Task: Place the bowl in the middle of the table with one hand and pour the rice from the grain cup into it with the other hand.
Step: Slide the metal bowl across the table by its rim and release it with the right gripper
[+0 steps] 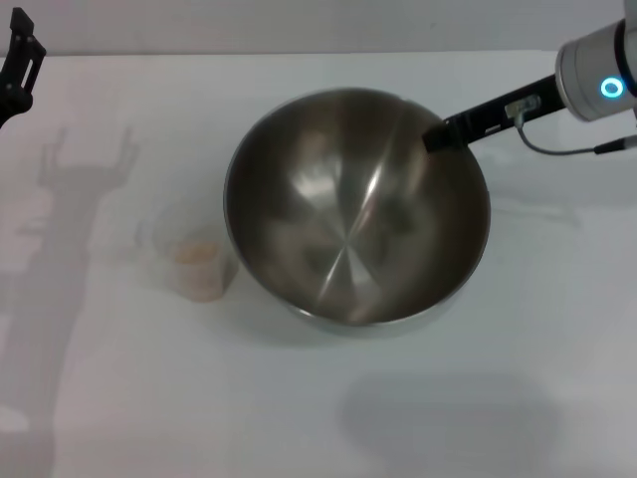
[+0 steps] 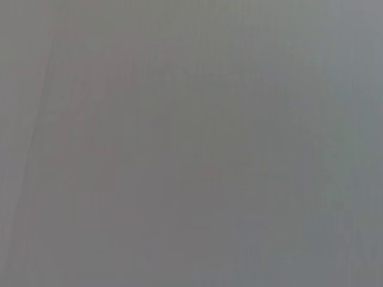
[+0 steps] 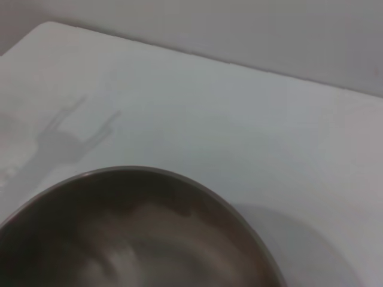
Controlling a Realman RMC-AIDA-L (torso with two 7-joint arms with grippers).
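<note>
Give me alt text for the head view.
A large shiny stainless-steel bowl sits mid-table, the right gripper at its far rim. A small clear plastic cup of beige rice stands beside it on the white table.

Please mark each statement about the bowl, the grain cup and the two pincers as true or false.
1. The bowl is empty. True.
2. The grain cup stands inside the bowl. False: it stands on the table, beside the bowl on the robot's left.
3. The rice is in the grain cup. True.
4. The right pincer is at the bowl's far right rim. True.
5. The left pincer grips the grain cup. False: it is at the far left edge, away from the cup.
</note>
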